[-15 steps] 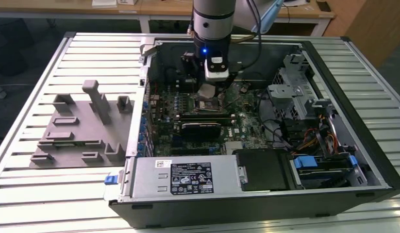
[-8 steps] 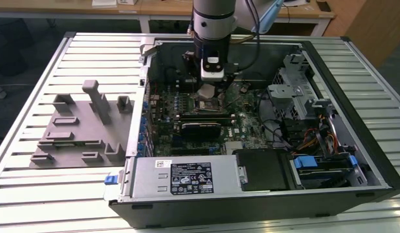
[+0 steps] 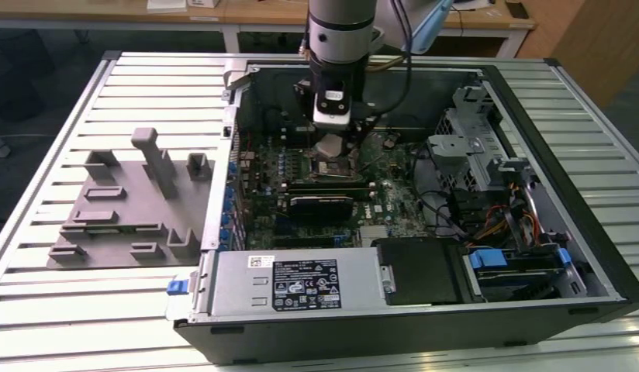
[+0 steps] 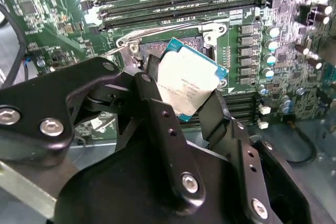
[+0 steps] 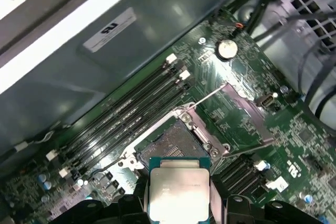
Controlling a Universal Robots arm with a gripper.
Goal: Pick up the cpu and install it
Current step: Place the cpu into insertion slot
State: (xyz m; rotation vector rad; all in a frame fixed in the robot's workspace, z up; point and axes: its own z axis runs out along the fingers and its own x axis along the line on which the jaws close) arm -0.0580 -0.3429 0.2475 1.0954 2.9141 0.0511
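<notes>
Gripper [image 4: 184,98] pinches cpu [image 4: 191,74] by opposite edges over open socket [image 5: 169,142]; we judge it light, stiff, slick, fragile underneath: edge-hold only.

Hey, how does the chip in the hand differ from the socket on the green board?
The chip has a pale silver top; the socket is dark inside. The chip is gripped by the hand, off the board; the socket is fixed on the board, unfilled, with its metal frame open. Both are square and of similar size.
</notes>
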